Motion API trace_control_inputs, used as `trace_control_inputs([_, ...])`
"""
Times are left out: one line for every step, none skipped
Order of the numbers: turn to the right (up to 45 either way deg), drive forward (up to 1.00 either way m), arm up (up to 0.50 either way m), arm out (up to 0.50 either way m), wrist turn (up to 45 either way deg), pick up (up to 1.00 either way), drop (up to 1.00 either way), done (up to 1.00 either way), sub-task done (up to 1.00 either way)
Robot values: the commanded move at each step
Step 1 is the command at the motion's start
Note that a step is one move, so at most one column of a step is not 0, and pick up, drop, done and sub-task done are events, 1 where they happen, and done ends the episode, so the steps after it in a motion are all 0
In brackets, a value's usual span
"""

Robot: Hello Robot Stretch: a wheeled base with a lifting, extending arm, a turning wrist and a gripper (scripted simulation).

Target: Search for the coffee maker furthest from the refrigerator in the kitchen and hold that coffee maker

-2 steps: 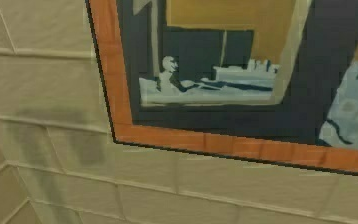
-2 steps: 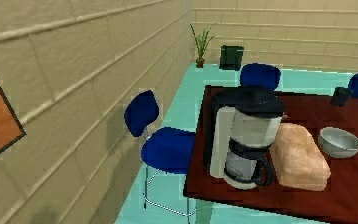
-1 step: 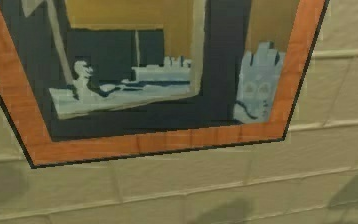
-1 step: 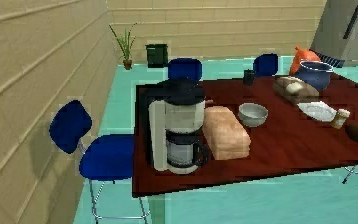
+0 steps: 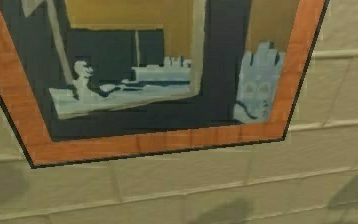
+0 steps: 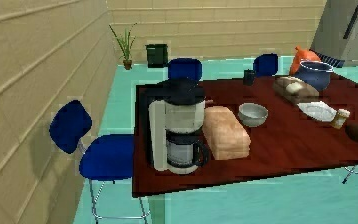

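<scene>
Coffee maker (image 6: 179,128), a white drip machine with a black top and a dark glass carafe, stands upright on the dark red wooden tabletop (image 6: 287,155), near its front corner at the arm side view's lower left. The pincer's state cannot be told from these pictures. Just beside the machine, on its right, lies a tan loaf of bread (image 6: 227,132), and near that a round grey bowl (image 6: 253,114). Farther along are a white plate (image 6: 317,110), a small shaker (image 6: 340,118), a dark mug (image 6: 249,76) and a blue pot (image 6: 314,74). A blue padded chair (image 6: 97,150) stands left of the tabletop, apart from it, and two more blue chairs (image 6: 184,68) stand at the far side. In the far corner are a potted green plant (image 6: 125,45) and a dark green bin (image 6: 156,54) on the teal floor (image 6: 117,100). The forward view faces an orange-framed picture (image 5: 177,70) on a beige tiled wall (image 5: 187,185).
</scene>
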Motion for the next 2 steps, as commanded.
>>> trace_control_inputs([0.0,0.00,0.38,0.00,0.0,0.00,0.00,0.00,0.00])
trace_control_inputs([0.0,0.00,0.00,0.28,0.0,0.00,0.00,0.00,0.00])
